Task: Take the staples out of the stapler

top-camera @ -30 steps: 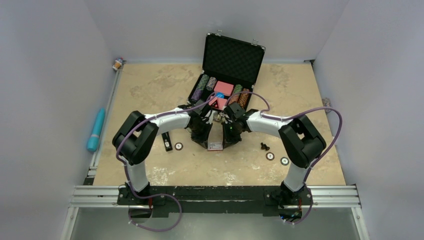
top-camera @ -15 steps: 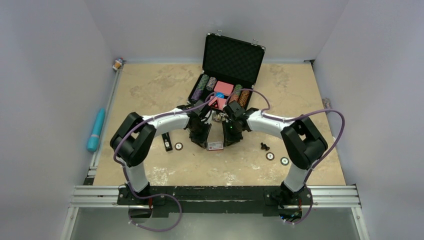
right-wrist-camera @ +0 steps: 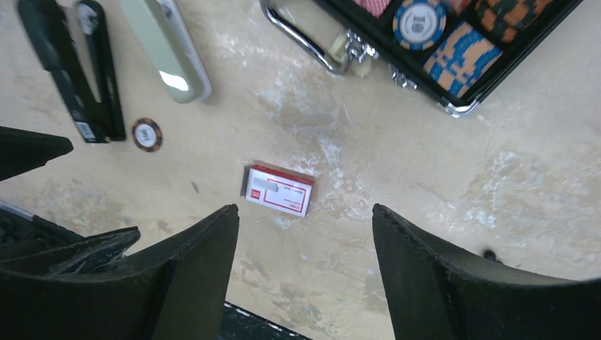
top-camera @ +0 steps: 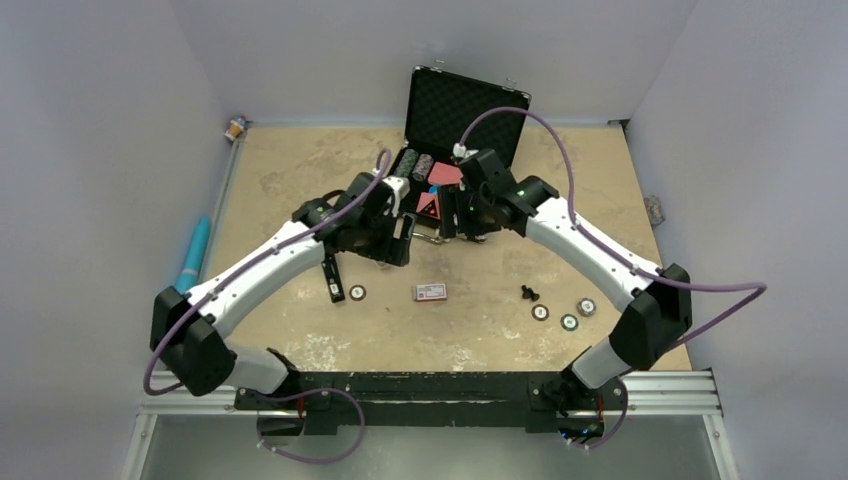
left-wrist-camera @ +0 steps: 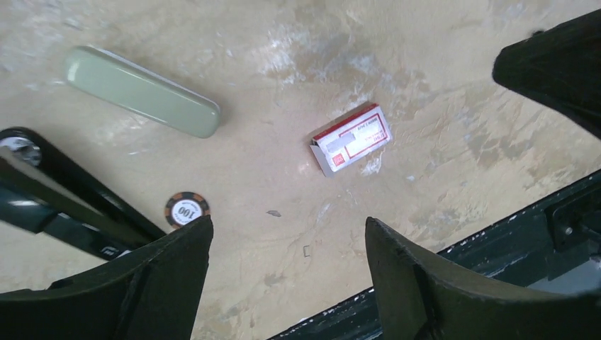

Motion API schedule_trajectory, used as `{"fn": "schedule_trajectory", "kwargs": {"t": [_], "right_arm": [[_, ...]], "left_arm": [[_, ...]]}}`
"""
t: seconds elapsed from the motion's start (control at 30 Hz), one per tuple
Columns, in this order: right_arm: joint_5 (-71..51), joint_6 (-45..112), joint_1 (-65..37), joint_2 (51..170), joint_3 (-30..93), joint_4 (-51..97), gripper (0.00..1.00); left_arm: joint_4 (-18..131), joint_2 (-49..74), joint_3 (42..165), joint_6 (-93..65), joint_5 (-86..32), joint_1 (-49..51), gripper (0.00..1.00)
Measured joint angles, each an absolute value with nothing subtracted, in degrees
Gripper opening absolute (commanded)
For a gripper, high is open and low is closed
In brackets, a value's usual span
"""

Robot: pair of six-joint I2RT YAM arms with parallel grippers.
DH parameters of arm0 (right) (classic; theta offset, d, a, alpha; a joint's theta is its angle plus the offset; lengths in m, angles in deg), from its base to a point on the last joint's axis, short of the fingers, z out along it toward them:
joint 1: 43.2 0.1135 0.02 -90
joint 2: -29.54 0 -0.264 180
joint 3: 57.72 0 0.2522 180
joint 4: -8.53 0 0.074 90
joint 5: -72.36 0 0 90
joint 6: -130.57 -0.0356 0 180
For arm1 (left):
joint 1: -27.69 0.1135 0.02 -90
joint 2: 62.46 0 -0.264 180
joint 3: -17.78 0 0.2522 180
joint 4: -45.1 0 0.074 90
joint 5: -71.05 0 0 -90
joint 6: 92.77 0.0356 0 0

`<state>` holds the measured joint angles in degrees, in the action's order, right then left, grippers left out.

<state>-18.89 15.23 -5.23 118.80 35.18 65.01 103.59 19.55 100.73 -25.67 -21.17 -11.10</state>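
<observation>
Left gripper (left-wrist-camera: pixel 288 230) and right gripper (right-wrist-camera: pixel 305 212) hang released, empty; in the right wrist view, the opened stapler (right-wrist-camera: pixel 103 85) lies at ten o'clock from the staple box (right-wrist-camera: pixel 278 190).

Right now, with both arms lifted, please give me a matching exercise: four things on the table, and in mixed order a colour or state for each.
Things:
1. stapler
2. small box
3. oblong case
4. chip briefcase

Descriptions:
A. red and white
B. lid open, chips inside
C. pale green
D. slim, next to a single chip marked 100

Pairs: 1-D, 2-A, 3-C, 4-B
</observation>
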Motion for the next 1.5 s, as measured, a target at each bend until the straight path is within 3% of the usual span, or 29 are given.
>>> {"fn": "schedule_trajectory", "kwargs": {"t": [0.33, 0.5, 0.7, 0.93, 1.27, 1.5], "right_arm": [[-22.7, 17.5, -5.2, 104.4, 40.2, 63.5, 0.83], [-24.4, 15.4, -5.2, 88.9, 32.9, 53.6, 0.98], [-29.0, 9.5, -5.2, 75.6, 22.2, 47.9, 0.99], [-28.4, 3.7, -5.2, 68.3, 7.8, 49.0, 0.99], [-26.5, -1.6, -5.2, 51.0, -3.5, 43.8, 0.99], [-26.5, -4.4, -5.2, 54.0, -3.6, 42.8, 0.99]], "left_arm": [[105.6, 1.8, 102.0, -21.6, -8.8, -10.9, 0.87], [98.9, -15.0, 90.5, -19.3, -3.8, -10.7, 0.97], [95.1, -31.9, 76.9, -19.7, -0.4, -10.6, 1.0], [94.4, -43.9, 67.1, -21.8, -0.9, -10.6, 1.0], [92.5, -46.9, 64.6, -22.8, -3.8, -10.6, 1.0], [92.4, -45.9, 64.4, -23.0, -4.3, -10.6, 1.0]]}}
